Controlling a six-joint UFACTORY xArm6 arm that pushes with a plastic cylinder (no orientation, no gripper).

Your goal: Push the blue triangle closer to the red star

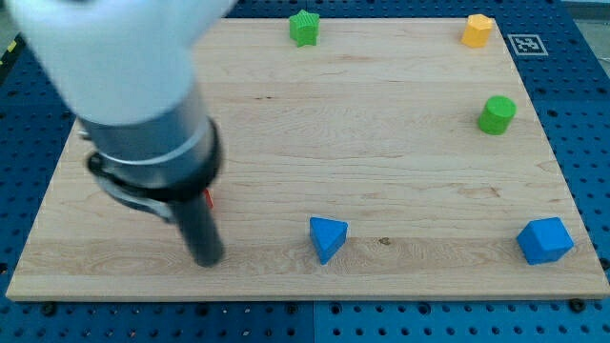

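The blue triangle lies near the view's bottom, a little right of centre. Only a small red sliver shows at the view's left, behind the arm; it is likely the red star, mostly hidden. My tip is at the lower end of the dark rod, on the board left of the blue triangle with a clear gap between them, and just below the red sliver.
A green star sits at the view's top centre. A yellow block is at the top right. A green cylinder is at the right. A blue block is at the bottom right. The wooden board ends near all sides.
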